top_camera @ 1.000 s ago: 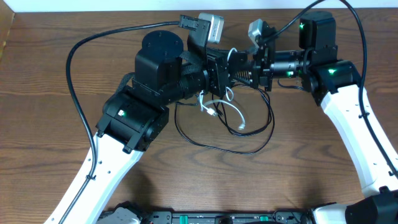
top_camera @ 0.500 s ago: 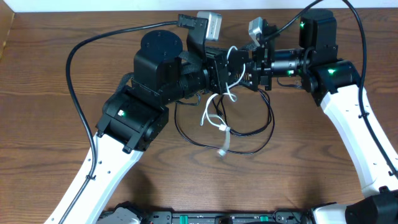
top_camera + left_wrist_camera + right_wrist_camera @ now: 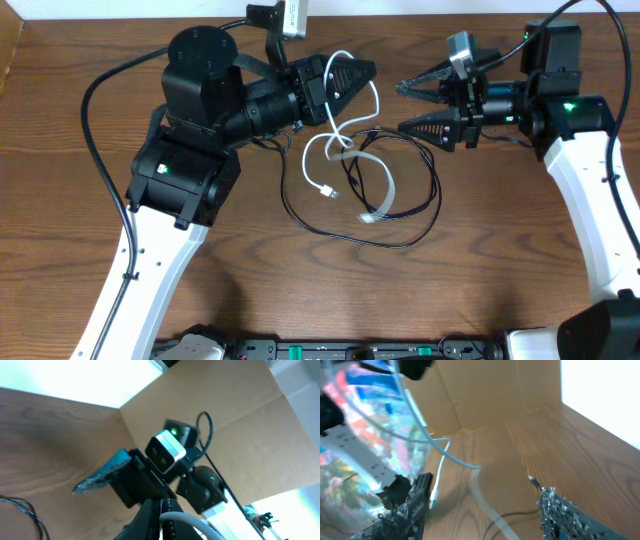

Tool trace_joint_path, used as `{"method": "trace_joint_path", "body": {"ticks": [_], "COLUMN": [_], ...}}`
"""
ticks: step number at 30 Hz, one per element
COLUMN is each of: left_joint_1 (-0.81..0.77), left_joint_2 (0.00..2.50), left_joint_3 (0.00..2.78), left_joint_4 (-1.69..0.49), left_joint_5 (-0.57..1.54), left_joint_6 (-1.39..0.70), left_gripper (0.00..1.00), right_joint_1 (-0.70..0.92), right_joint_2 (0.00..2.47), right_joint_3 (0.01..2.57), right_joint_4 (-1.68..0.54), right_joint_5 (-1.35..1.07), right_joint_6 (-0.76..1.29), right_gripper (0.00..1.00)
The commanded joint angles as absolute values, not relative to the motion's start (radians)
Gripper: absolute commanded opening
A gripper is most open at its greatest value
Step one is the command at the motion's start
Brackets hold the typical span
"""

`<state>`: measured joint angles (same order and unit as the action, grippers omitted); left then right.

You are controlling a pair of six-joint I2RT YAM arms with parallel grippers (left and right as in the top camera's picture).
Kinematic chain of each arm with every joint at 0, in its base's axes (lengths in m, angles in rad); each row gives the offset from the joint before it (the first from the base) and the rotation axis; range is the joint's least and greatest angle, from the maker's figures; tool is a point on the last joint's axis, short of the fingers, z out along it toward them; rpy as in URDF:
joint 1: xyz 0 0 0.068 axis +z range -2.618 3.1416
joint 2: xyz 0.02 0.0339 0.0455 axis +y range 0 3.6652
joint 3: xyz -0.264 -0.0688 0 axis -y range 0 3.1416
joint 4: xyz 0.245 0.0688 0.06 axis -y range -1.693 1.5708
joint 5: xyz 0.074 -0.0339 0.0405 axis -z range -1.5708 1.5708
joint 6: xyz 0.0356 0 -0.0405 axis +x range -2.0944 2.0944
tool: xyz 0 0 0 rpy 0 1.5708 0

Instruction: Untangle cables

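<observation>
Closest to me, the black cable (image 3: 400, 244) sprawls in 1 wide loop flat on the table (image 3: 500, 280), its long sweep running left to right. Above that loop the white cable (image 3: 376, 97) hangs in the air, its plugs dangling, and it only passes over the black cord, so the 2 are already apart.

Farther back, the left claw (image 3: 362, 72) is clamped on the white cable and holds it off the table in an arc. Facing it is the right claw (image 3: 402, 107), fingers spread with nothing between them.

What matters next, I'd say, is this: the lifted white strand lies straight ahead of the right claw, toward the left arm, near but not touching. The right arm is also the nearer 1 to the black loop's right side.

From above I cannot judge how high the strand hangs. The right wrist view helps — blurred as it is, it shows the white line in the air ahead, off toward 1 finger (image 3: 407, 510). The left wrist view shows the grip itself: the white cord pinched between closed fingers (image 3: 150, 517) at the picture's lower edge.
</observation>
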<state>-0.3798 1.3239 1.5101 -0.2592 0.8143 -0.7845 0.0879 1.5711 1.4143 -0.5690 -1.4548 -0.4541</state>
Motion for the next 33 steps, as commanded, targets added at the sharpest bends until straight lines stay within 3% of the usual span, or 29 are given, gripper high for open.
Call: {"method": "trace_joint_path", "body": {"ticks": [1, 10, 14, 15, 19, 22, 25, 30, 33], "left_joint_1": [-0.374, -0.374, -0.374, -0.374, -0.374, -0.374, -0.374, -0.374, -0.374], "left_joint_2": [1.308, 1.308, 1.308, 1.308, 1.308, 1.309, 1.312, 1.315, 1.315], "left_joint_3": [1.53, 1.528, 1.528, 1.528, 1.528, 1.528, 1.528, 1.527, 1.527], "left_joint_4": [-0.252, -0.256, -0.256, -0.256, -0.256, -0.256, -0.256, -0.257, -0.256], "left_joint_5": [0.895, 0.909, 0.909, 0.909, 0.908, 0.904, 0.897, 0.897, 0.897], "left_joint_6": [-0.81, -0.81, -0.81, -0.81, -0.809, -0.805, -0.805, -0.8, -0.749], "left_gripper": [0.07, 0.07, 0.07, 0.08, 0.07, 0.08, 0.17, 0.53, 0.64], "right_joint_1": [0.152, 0.269, 0.268, 0.268, 0.269, 0.267, 0.267, 0.263, 0.253], "right_joint_2": [1.617, 1.641, 1.641, 1.641, 1.641, 1.641, 1.641, 1.641, 1.641], "right_joint_3": [1.422, 1.422, 1.422, 1.422, 1.422, 1.422, 1.422, 1.422, 1.422], "right_joint_4": [-0.518, -0.161, -0.059, -0.047, -0.044, -0.036, -0.034, -0.034, -0.038], "right_joint_5": [-1.563, -1.546, -1.547, -1.547, -1.522, -1.437, -1.299, -1.135, -1.1], "right_joint_6": [-0.482, -0.221, -0.114, -0.098, -0.044, 0.052, 0.211, 0.405, 0.456], "right_gripper": [0.64, 0.42, 0.38, 0.34, 0.01, 0.01, 0.01, 0.01, 0.01]}}
